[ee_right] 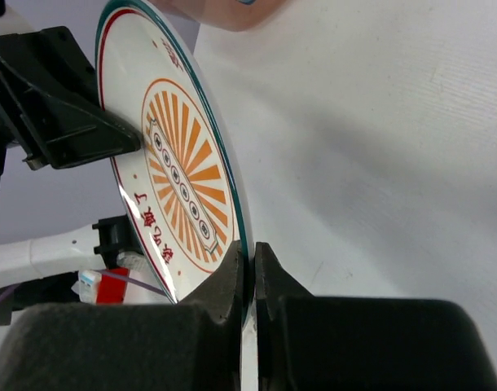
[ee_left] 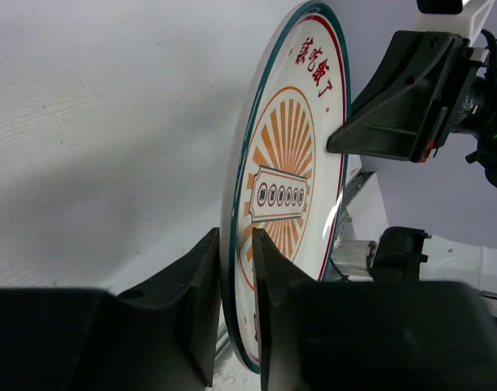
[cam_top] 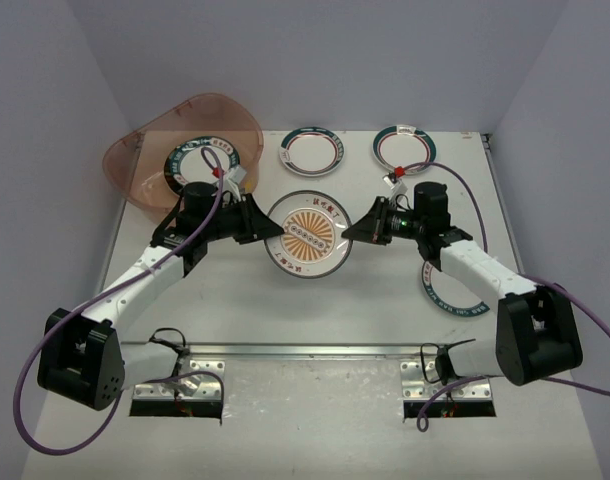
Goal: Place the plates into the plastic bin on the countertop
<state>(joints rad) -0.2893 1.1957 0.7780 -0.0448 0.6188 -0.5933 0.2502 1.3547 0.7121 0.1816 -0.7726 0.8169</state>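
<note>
**Orange sunburst plate pinched from both sides**

Glossy white ceramic, round, with a thin teal rim, a red ring inside it and orange rays around a boxed centre strip, the sunburst plate (cam_top: 307, 235) is at the middle of the matte white worktop (cam_top: 235, 320). The left hand (ee_left: 234, 244) is closed on its left edge, one black finger on each face. The right hand (ee_right: 250, 262) clamps the opposite edge the same way. The plate clears the surface.

Behind and left of it stands the bin (cam_top: 145, 170), translucent pinkish-orange plastic with rounded corners, with a dark-banded plate (cam_top: 195, 160) lying inside. Straight behind it lies a red-ringed plate (cam_top: 308, 150), and behind and to the right a teal-rimmed plate (cam_top: 404, 147). To its near right, a lettered plate (cam_top: 455, 298) is partly covered by the right arm (cam_top: 475, 265). A metal rail (cam_top: 305, 350) runs across the near part of the worktop.
</note>
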